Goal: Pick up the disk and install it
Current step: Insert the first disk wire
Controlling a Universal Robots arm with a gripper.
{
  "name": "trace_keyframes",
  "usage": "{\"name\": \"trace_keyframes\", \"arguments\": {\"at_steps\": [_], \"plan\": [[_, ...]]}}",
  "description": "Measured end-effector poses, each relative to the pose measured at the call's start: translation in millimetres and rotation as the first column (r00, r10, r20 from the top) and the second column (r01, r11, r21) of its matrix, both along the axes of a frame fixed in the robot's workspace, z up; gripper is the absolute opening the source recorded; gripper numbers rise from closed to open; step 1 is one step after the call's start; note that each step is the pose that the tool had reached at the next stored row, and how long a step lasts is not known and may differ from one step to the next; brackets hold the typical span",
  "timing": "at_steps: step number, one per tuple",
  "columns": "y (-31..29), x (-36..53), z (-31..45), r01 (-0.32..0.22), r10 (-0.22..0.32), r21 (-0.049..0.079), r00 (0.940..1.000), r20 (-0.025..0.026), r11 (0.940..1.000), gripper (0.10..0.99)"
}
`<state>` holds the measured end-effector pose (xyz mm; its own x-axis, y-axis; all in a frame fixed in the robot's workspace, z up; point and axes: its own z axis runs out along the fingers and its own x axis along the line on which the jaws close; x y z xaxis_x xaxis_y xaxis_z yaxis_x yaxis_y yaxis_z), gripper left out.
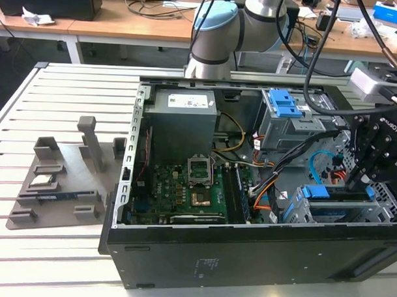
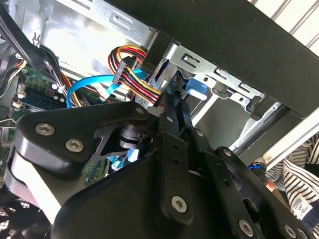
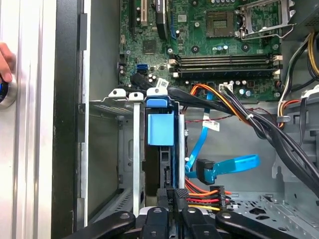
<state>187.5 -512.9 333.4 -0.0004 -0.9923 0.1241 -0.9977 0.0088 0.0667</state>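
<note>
Blue-framed disk [image 3: 160, 129] sits between drive cage [image 3: 112, 149] walls.

Cables [image 3: 234, 112] crowding beside drive cage [image 3: 112, 149]

the disk [image 3: 160, 127] sits deep in its drive cage [image 3: 124, 144], so just its blue carrier end shows in the first wrist view; the silver body and label are hidden. the hand [image 3: 173, 196] is cut off by the picture's edge there, and whether its tips touch the disk cannot be told. a person's striped sleeve [image 2: 294, 164] is cropped in the second wrist view.
</note>
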Motion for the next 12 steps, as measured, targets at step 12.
{"name": "trace_keyframes", "arguments": {"at_steps": [12], "plan": [[1.9, -0.1, 13.4, 0.0, 0.0, -0.001, 1.0, 0.0005, 1.0, 0.306]]}}
